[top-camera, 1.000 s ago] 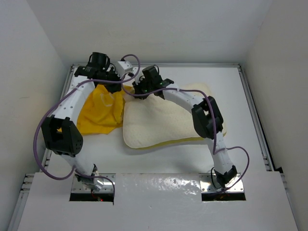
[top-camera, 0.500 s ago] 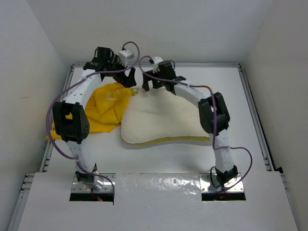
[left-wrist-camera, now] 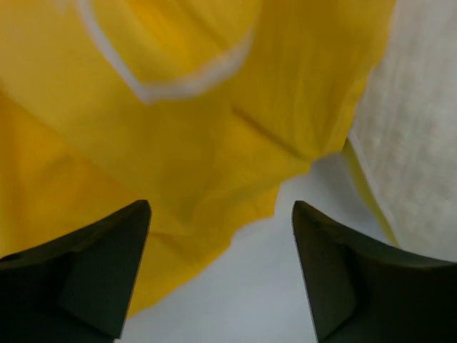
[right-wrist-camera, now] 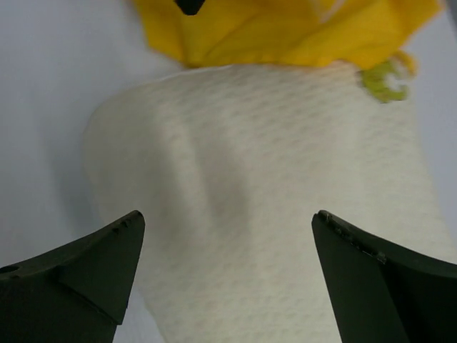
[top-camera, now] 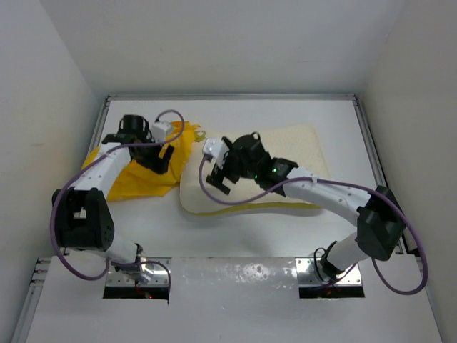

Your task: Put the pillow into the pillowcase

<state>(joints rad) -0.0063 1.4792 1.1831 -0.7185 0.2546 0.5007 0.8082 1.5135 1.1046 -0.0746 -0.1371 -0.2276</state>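
The cream-white quilted pillow (top-camera: 285, 145) lies flat at mid-table, its yellow trim along the near edge. Crumpled against its left end lies the bright yellow pillowcase (top-camera: 139, 182), outside the pillow. My left gripper (top-camera: 158, 156) hovers open over the pillowcase's right edge. In the left wrist view yellow pillowcase (left-wrist-camera: 178, 128) fills the top, the pillow (left-wrist-camera: 428, 136) edges in at right, and the left gripper (left-wrist-camera: 221, 207) holds nothing. My right gripper (top-camera: 218, 175) stands open above the pillow's left end. The right wrist view shows the pillow (right-wrist-camera: 271, 186) beneath the empty right gripper (right-wrist-camera: 228, 214), with a yellow-green mark (right-wrist-camera: 382, 78) near its far corner.
The white table (top-camera: 250, 236) is boxed in by white walls on the left, the back and the right. A metal rail (top-camera: 378, 171) runs along its right side. Purple cables loop off both arms.
Both grippers have gone from shut to open and let go of the fabric. Both arms have pulled back from the far edge toward the near side, and the pillowcase has dropped at the left.
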